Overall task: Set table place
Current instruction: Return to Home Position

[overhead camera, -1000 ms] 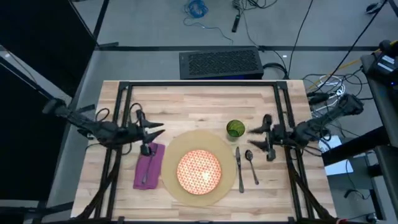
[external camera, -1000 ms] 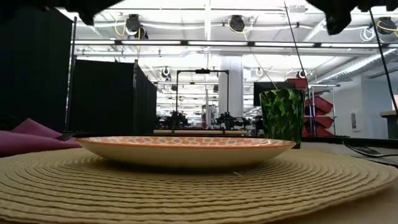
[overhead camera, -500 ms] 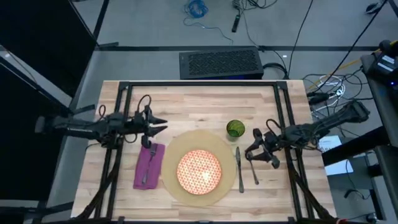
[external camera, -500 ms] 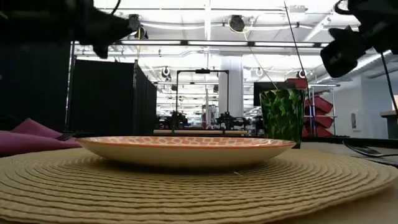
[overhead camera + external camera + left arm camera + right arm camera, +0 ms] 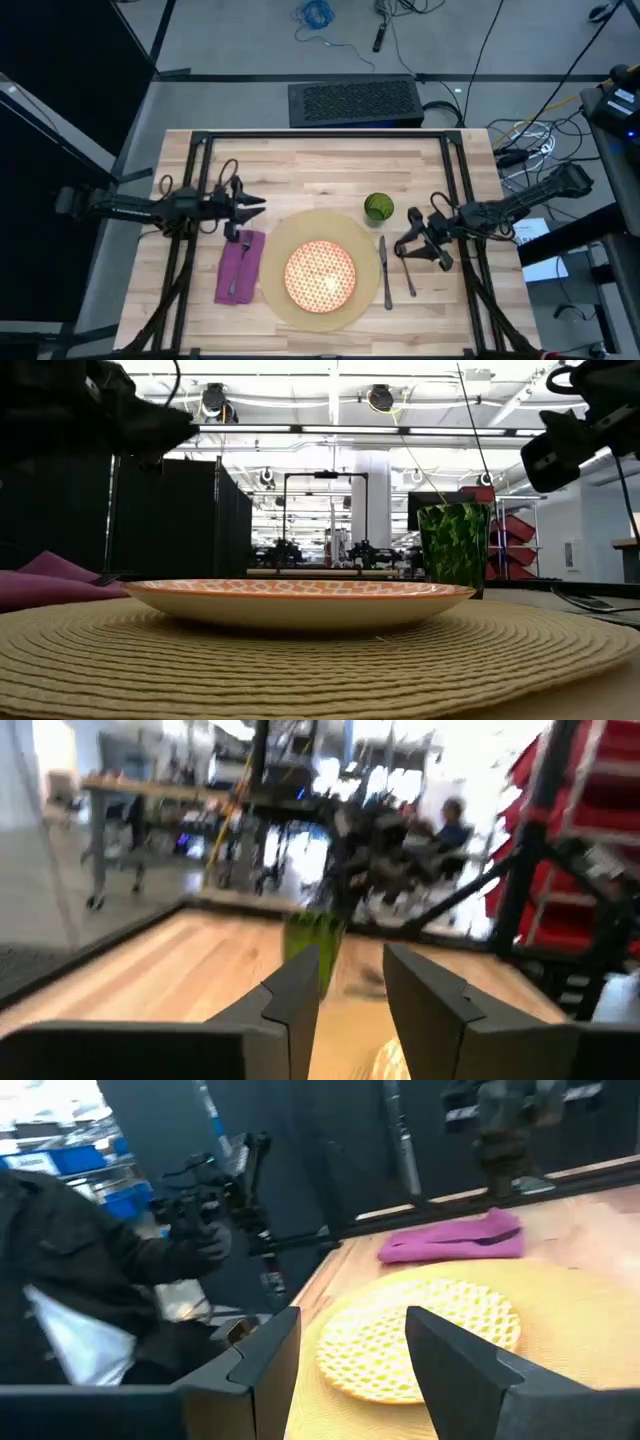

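Observation:
The place, a round tan mat (image 5: 276, 262), lies on the wooden table (image 5: 300, 165) near its front edge. A red-and-cream plate (image 5: 320, 275) rests on the mat. A purple napkin (image 5: 238, 266) with a fork on it lies to the left. To the right lie a knife (image 5: 385, 272) and a spoon (image 5: 409, 280). A green cup (image 5: 378, 207) stands behind them. My left gripper (image 5: 258, 206) hovers open just behind the napkin and points at the cup (image 5: 315, 935). My right gripper (image 5: 403, 240) hovers open over the spoon's bowl and faces the plate (image 5: 420, 1335).
Black frame bars (image 5: 205, 180) run along the table's sides and back. A dark vented box (image 5: 352, 102) stands beyond the far edge. A person in dark clothes (image 5: 80, 1300) shows beyond the table's near edge. Bare wood lies behind the mat.
My right gripper has moved toward the table's near edge and down, from beside the cup to over the spoon. My left arm has come down to a flatter reach, its gripper staying behind the napkin. Both arms now show lower in the low view.

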